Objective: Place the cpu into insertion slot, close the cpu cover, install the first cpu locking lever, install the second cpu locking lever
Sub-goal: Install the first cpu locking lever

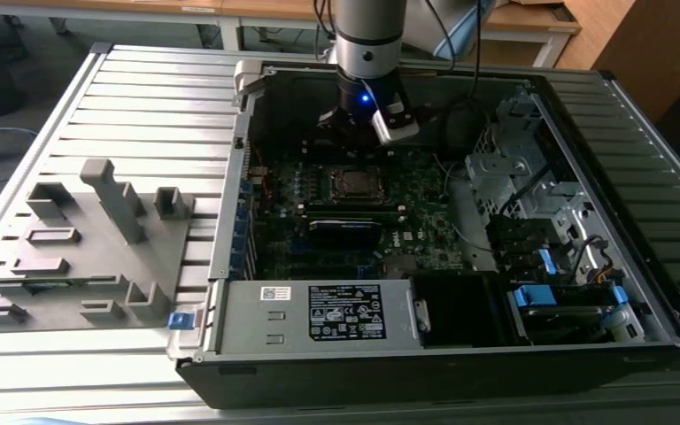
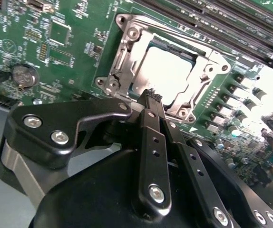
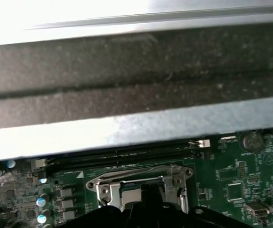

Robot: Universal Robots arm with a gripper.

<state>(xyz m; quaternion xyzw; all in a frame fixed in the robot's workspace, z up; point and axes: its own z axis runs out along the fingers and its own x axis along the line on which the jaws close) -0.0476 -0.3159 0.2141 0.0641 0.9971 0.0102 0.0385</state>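
The cpu (image 2: 167, 71) lies flat in the insertion slot (image 1: 356, 181), its silver-grey top showing through the cut-out of the cpu cover (image 2: 123, 59). The cover lies down flat around the chip, its silvery frame catching the light. My gripper (image 2: 151, 96) hangs just above the socket's edge with its two black fingers (image 2: 151, 142) pressed together at the tips and nothing visible between them. In the exterior view the gripper (image 1: 361, 133) stands over the far side of the motherboard, just beyond the socket. The first wrist view has the cover (image 3: 141, 183) just beyond the dark gripper (image 3: 148, 192).
The motherboard (image 1: 411, 212) sits inside an open computer case (image 1: 435, 354) with tall metal walls. Long black memory slots (image 2: 231, 19) run beside the socket. A drive cage and cables (image 1: 529, 204) fill the exterior view's right. A grey fixture (image 1: 92, 248) stands on the slatted table.
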